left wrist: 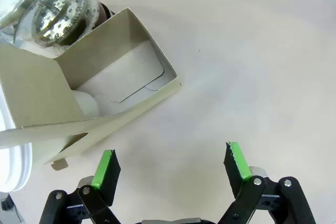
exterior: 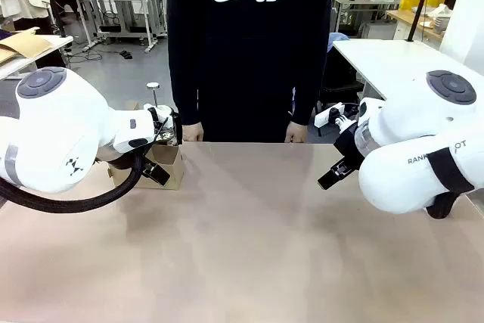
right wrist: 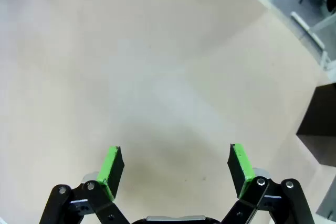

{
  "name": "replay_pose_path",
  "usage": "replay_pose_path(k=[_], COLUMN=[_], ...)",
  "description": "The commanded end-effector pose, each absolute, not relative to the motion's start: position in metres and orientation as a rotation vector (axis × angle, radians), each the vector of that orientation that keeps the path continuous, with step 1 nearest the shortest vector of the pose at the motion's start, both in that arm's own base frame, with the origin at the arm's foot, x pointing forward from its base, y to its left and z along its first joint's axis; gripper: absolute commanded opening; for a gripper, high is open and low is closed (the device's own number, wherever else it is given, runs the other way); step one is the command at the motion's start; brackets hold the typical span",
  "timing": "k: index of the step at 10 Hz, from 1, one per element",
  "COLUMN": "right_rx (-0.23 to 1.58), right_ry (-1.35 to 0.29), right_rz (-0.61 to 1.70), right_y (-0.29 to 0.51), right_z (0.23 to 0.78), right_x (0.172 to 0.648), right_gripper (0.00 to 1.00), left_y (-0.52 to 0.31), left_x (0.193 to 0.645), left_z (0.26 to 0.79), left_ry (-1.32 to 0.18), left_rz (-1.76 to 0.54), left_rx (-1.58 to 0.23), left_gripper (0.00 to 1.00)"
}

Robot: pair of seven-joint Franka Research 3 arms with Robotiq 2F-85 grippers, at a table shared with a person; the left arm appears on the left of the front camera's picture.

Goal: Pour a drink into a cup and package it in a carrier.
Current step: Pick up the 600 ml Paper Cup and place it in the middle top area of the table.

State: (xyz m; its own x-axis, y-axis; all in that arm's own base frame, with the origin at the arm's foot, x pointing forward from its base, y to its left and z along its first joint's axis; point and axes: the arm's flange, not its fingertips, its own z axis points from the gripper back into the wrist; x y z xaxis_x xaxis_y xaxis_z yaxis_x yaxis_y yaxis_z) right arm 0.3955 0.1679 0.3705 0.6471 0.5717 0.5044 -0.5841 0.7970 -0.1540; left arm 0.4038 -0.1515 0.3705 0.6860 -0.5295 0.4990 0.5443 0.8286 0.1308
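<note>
Starting with nothing gripped: left pincer spread wide over bare table, right pincer likewise wide and empty, with only bare table ahead of it

Seeing the carrier ahead of the left pincer and off toward its left finger, near, with its open interior showing. Finding a glass press just beyond the carrier, touching it or nearly so; cannot tell how much drink sits inside. Noting a white rim out past that same left finger, possibly the cup, cannot tell

Judging the step in hand as the first reach, with pouring and packing not yet begun. To do it well:
- hold the jaws at full spread on the way in
- approach the vessel from the side away from the cardboard
- avoid brushing the carrier's loose flap
- centre the body between the green pads before squeezing
- grip low enough to stay steady in the tilt

Minding a person's hand at the far table edge, beyond both pincers
</note>
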Motion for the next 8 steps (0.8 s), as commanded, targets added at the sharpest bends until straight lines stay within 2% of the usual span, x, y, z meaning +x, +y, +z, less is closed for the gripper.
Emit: replay_pose_path(k=[1,8], right_rx=[0.023,0.023], right_ry=[-0.566,-0.566], right_rz=[0.657,0.657], right_y=[0.1680,0.1680], right_z=[0.3705,0.3705], right_x=[0.3955,0.3955], right_gripper=[1.00,1.00], left_y=[-0.1515,-0.1515], left_x=[0.4038,0.4038], left_z=[0.3705,0.3705], left_ry=[-0.550,-0.550], left_rz=[-0.601,-0.601], left_rx=[-0.029,-0.029], left_gripper=[1.00,1.00])
